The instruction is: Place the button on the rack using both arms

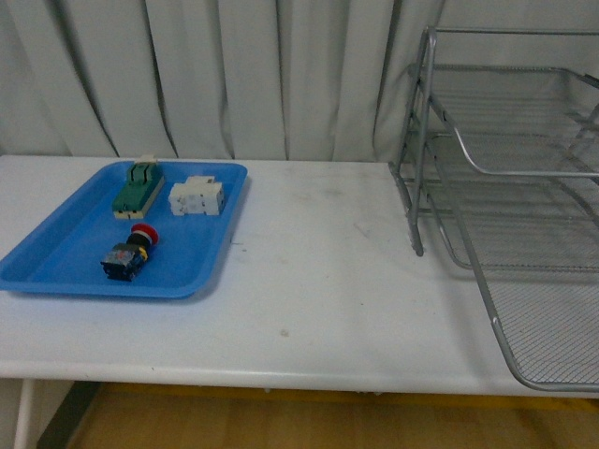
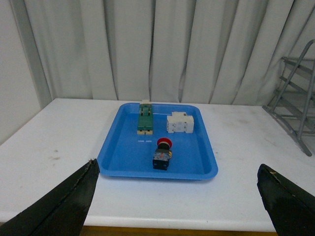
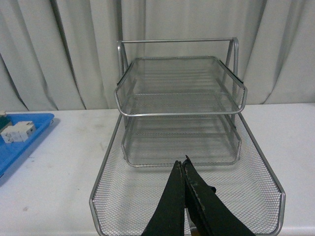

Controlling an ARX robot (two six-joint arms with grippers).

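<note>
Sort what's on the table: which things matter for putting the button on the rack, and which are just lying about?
For the job: button, rack.
Lying about: green block, white block, blue tray (the button lies in it).

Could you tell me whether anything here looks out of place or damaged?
Nothing looks spilled or broken. The only slight oddity is the button, lying on its side in the blue tray rather than upright; the rack stands straight.
</note>
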